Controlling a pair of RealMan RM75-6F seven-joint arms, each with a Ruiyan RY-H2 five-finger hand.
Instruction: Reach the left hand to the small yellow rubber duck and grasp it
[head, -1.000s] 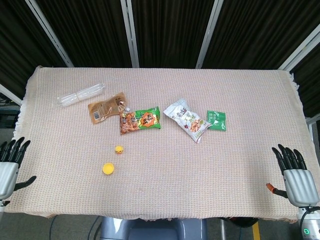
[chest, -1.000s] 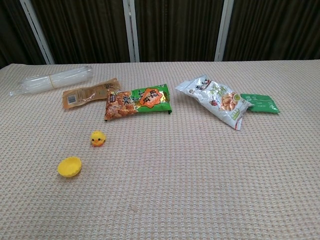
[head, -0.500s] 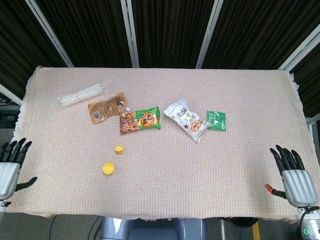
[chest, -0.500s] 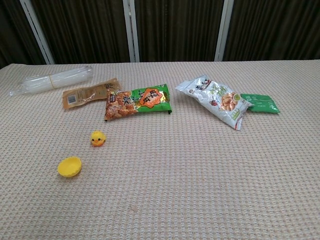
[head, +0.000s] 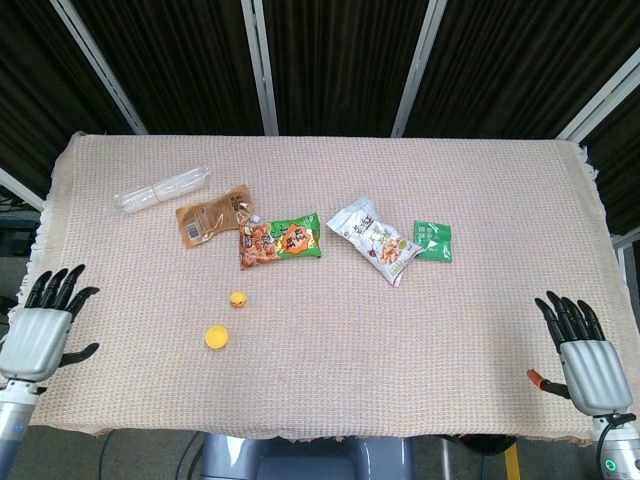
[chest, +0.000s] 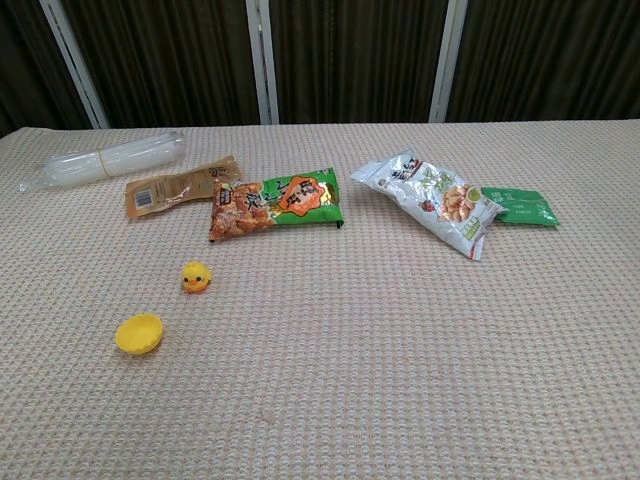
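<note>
The small yellow rubber duck (head: 238, 299) (chest: 195, 277) stands on the woven tablecloth, left of the middle. My left hand (head: 42, 328) hovers at the table's near left corner, fingers spread and empty, well to the left of the duck. My right hand (head: 580, 352) is at the near right corner, fingers apart, holding nothing. Neither hand shows in the chest view.
A yellow cup (head: 215, 337) (chest: 138, 332) lies just in front of the duck. Behind the duck are a brown packet (head: 212, 215), a green-orange snack bag (head: 280, 240), a white snack bag (head: 374, 240), a green sachet (head: 433, 241) and a clear plastic roll (head: 160, 190).
My left hand has moved right and forward, over the table's left edge, and shows more fully. The right hand has shifted slightly. The duck and other objects have not moved.
</note>
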